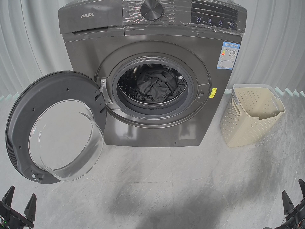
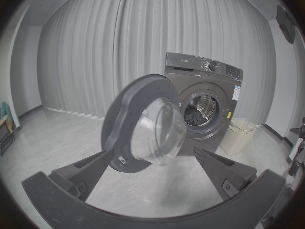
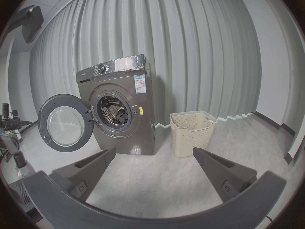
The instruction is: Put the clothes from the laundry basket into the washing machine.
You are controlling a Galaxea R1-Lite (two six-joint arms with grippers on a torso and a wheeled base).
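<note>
**Dark clothes in the drum, my jaws empty**

My left gripper hung low on the left, its jaws spread wide and holding nothing. Next came the round door, swung wide open. The washing machine stood in the middle, and the clothes lay in a dark heap inside its drum. I think they were soft, light and floppy, so I would pinch a thick fold on top. A loose end could droop and catch on the rim. The laundry basket stood just beside the machine and looked empty to me. My right gripper was low on the right, jaws spread too. The floor was smooth and grey. A pale curtain hung behind.
</note>
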